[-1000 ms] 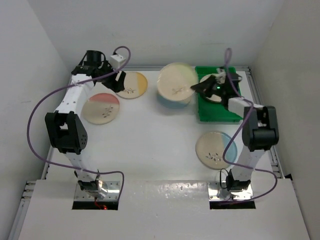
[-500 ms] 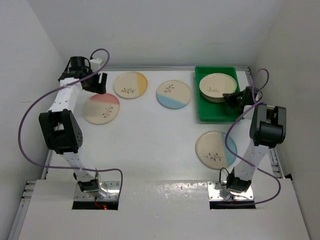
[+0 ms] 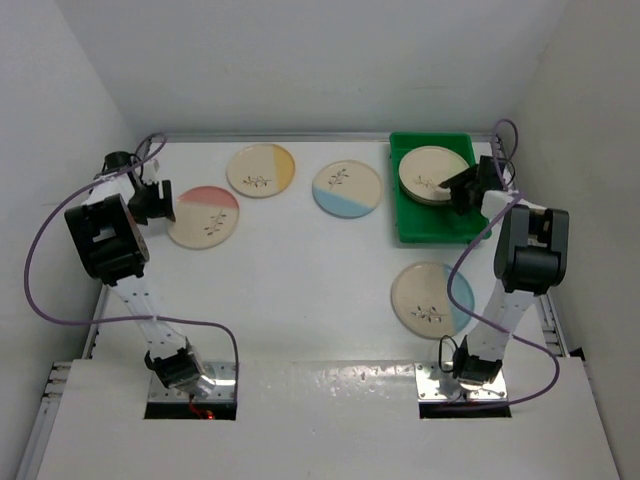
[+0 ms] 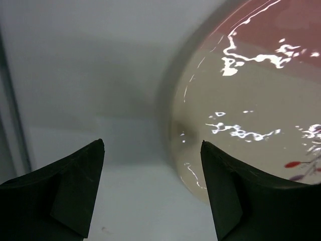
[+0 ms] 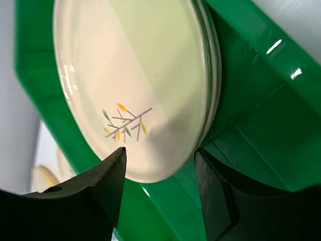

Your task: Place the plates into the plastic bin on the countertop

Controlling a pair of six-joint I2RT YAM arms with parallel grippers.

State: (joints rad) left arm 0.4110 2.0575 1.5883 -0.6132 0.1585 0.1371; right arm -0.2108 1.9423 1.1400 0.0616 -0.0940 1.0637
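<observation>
A green plastic bin (image 3: 432, 228) at the back right of the white countertop (image 3: 300, 270) holds a stack of cream plates (image 3: 432, 173). My right gripper (image 3: 455, 188) is open at the stack's right rim. In the right wrist view the top plate (image 5: 135, 70), with its sprig motif, lies in the bin (image 5: 261, 100), and its near edge sits between the fingers of my right gripper (image 5: 160, 153). My left gripper (image 3: 155, 200) is open at the left rim of the pink plate (image 3: 203, 216). Up close, that plate (image 4: 261, 100) has its edge between the spread fingers of my left gripper (image 4: 153, 145).
A yellow-segment plate (image 3: 261, 170) and a blue-segment plate (image 3: 347, 188) lie at the back middle. Another blue-segment plate (image 3: 432, 299) lies near the right arm's base. A raised rim (image 4: 10, 125) runs just left of the left gripper.
The right gripper has opened and shifted right over the stack in the bin. The left arm has swung from beside the yellow plate to the pink plate's left rim.
</observation>
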